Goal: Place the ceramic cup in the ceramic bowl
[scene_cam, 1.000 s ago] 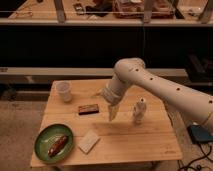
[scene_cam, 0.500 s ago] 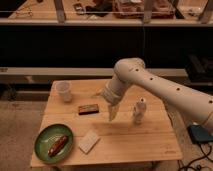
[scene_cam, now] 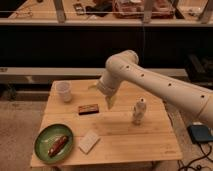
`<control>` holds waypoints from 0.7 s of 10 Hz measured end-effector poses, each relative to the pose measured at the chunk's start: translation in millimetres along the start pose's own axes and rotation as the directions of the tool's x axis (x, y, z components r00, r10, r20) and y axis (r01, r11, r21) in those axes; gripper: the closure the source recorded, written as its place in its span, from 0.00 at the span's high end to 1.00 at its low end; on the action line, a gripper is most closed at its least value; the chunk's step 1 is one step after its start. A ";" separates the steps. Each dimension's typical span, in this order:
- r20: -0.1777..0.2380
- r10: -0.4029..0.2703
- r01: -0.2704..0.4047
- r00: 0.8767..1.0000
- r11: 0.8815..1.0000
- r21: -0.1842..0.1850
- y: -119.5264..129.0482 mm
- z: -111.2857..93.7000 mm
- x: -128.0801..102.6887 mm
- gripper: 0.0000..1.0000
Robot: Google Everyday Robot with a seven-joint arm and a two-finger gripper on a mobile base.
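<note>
The ceramic cup (scene_cam: 63, 91), small, white and handleless, stands upright near the table's far left corner. At the front left sits the ceramic bowl (scene_cam: 44, 136), a shallow green dish with a brown sausage-like item (scene_cam: 56, 145) lying in it. My gripper (scene_cam: 102, 94) hangs above the middle of the table, to the right of the cup and apart from it. It is open and holds nothing, with one pale fingertip (scene_cam: 109, 102) pointing down.
A small brown rectangular block (scene_cam: 88, 108) lies just below and left of the gripper. A pale square pad (scene_cam: 89, 141) lies beside the bowl, and a white bottle-like figure (scene_cam: 139, 112) stands at the right. Dark shelving runs behind the wooden table (scene_cam: 130, 137).
</note>
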 end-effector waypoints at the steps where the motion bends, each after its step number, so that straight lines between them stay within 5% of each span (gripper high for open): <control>1: -0.092 -0.095 0.100 0.991 0.994 0.051 -26.9 -7.0 10.9 0.80; 3: -0.250 -0.217 0.249 0.943 0.963 0.104 -69.0 -21.3 26.4 0.80; 4: -0.280 -0.233 0.272 0.931 0.956 0.108 -76.3 -22.3 30.0 0.80; 5: -0.297 -0.239 0.280 0.924 0.955 0.103 -81.0 -19.0 33.4 0.80; 7: -0.283 -0.220 0.246 0.934 0.967 0.061 -81.2 0.0 36.7 0.80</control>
